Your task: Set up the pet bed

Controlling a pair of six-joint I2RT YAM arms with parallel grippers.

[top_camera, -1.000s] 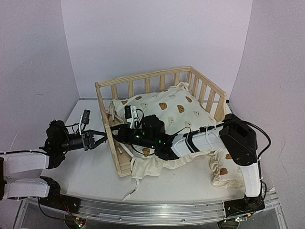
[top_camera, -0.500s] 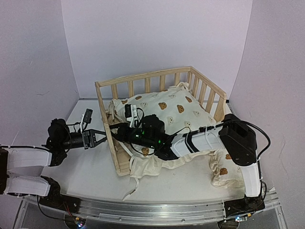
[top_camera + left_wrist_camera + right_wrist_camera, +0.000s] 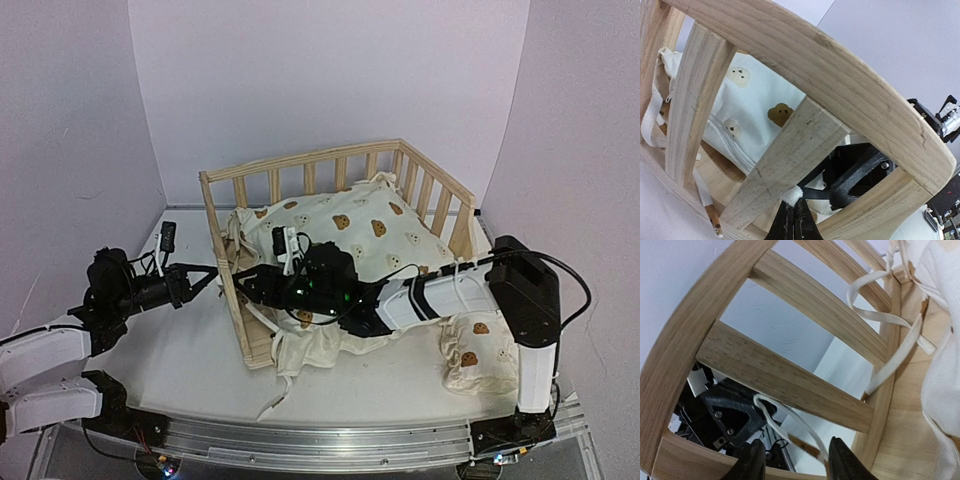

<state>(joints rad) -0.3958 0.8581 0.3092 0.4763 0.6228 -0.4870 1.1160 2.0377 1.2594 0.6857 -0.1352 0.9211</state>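
Threading tie (image 3: pixel 792 193) round pet bed (image 3: pixel 330 165) slat (image 3: pixel 785 165): left gripper (image 3: pixel 793 214) outside bed, pinched shut on tie; right gripper (image 3: pixel 796 456) inside bed, jaws apart (tie loose between). Draw outward slowly, clear of slat.

plain pale lilac walls close in on three sides: back wall (image 3: pixel 330 80), left wall (image 3: pixel 60 150), right wall (image 3: pixel 585 150). below lies a white table (image 3: pixel 190 370), with a metal rail (image 3: pixel 320 442) along its near edge. the light is soft and even.
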